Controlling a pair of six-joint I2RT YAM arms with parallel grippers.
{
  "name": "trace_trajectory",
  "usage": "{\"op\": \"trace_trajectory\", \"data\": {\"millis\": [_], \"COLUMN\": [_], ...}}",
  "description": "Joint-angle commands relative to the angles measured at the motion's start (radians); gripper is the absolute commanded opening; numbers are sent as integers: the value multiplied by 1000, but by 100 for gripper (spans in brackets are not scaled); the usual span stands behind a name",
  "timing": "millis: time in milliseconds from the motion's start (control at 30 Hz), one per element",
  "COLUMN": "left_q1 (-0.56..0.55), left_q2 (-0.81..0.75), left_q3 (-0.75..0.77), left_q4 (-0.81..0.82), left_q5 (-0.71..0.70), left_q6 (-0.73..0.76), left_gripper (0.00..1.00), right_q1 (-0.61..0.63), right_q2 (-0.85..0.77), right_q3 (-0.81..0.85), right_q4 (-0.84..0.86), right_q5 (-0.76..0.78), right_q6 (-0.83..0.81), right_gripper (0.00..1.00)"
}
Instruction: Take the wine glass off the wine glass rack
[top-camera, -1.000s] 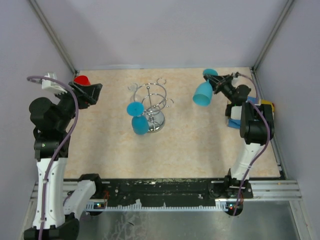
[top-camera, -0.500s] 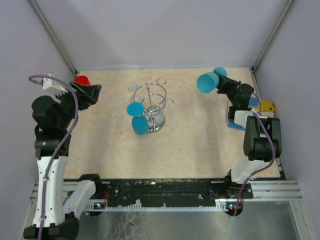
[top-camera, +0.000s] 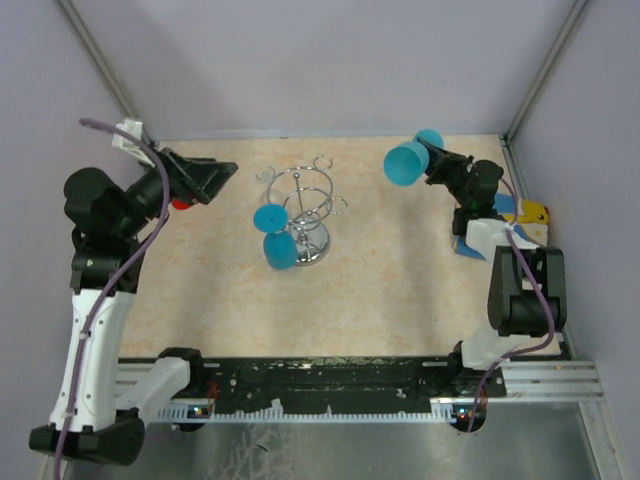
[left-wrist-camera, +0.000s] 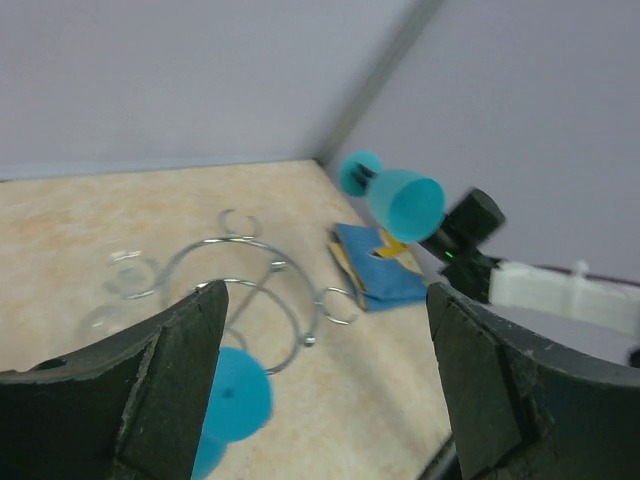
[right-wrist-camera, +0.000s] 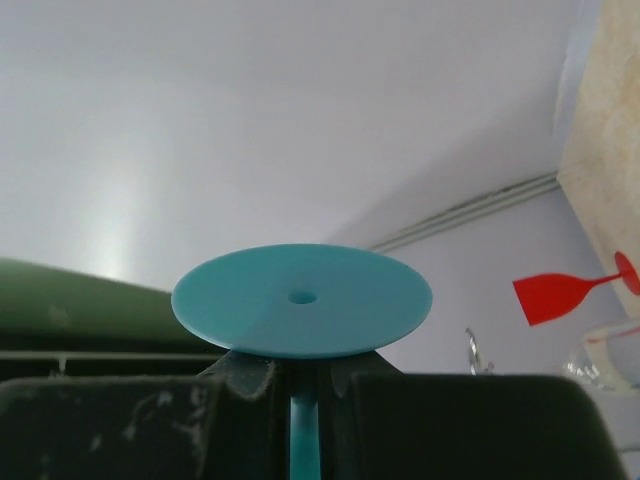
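Top external view showed the right pincer (top-camera: 432, 158) clamped on the stem of a teal wine glass (top-camera: 403, 166). The glass was held off the table and tipped on its side, with its bowl pointing away from the pincer toward the table's middle. The wine glass rack (top-camera: 305, 203) stood well apart to that pincer's left, and a second teal glass (top-camera: 274, 235) hung from its near-left arm. The left pincer (top-camera: 208, 178) hovered to the left of the rack with its jaws spread and nothing between them. A red glass (top-camera: 180, 204) peeked out just beneath it.

Left wrist view had both fingers (left-wrist-camera: 170, 370) of the left pincer (left-wrist-camera: 325, 295) wide apart and empty. The rack (left-wrist-camera: 262, 290) stood just ahead of them, with the second teal glass (left-wrist-camera: 235, 400) low between the fingers. Farther off to the right, the right pincer (left-wrist-camera: 442, 235) gripped the teal wine glass (left-wrist-camera: 405, 203) above a blue cloth (left-wrist-camera: 380, 270).

Right wrist view showed the right pincer (right-wrist-camera: 302, 380) closed on the stem, with the round foot of the teal wine glass (right-wrist-camera: 300, 300) just past the fingertips. The red glass (right-wrist-camera: 575, 290) lay far off to the right.
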Motion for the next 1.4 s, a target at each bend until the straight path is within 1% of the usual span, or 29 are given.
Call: {"op": "trace_trajectory", "data": {"millis": [0,133,200,267,333,400,500,567,667,733,800,867,933,1067,1200,1367], "left_q1": [-253,-494,-622,-749,-814,-839,-887,-950,-990,-1001,-1014,-1018,-1022,-1030,-1038,-1043], "left_q2": [86,203,287,353,388,422,486,504,488,466,437,412,415,463,480,514], "left_q3": [135,223,282,335,342,357,392,377,333,289,219,169,159,187,196,237], "left_q4": [36,-24,-90,-117,-87,-67,-55,-3,61,93,140,190,208,212,255,246], "left_q5": [55,-53,-163,-307,-401,-455,-532,-626,-686,-677,-685,-701,-731,-758,-740,-728], "left_q6": [153,315,412,497,545,572,638,749,902,975,1037,1036,1018,1010,996,980], "left_gripper": [88,89,88,88,87,87,87,89,91,92,93,96,97,96,96,96], "right_q1": [54,93,100,102,102,101,102,101,102,102,102,102,102,101,101,101], "right_q2": [-135,-220,-257,-280,-291,-291,-267,-249,-223,-205,-200,-203,-206,-229,-243,-245], "right_q3": [18,-4,-6,-7,-9,-12,-28,-49,-74,-74,-69,-66,-67,-82,-92,-97], "right_q4": [85,46,10,-10,-15,-3,94,189,301,356,361,351,360,350,342,352], "right_q5": [-68,-67,-64,-65,-73,-93,-144,-173,-197,-212,-219,-222,-224,-221,-224,-224], "right_q6": [-29,-45,-63,-70,-71,-60,-24,23,85,112,111,98,100,94,87,83], "right_gripper": [0,0,0,0,0,0,0,0,0,0,0,0,0,0,0,0]}}
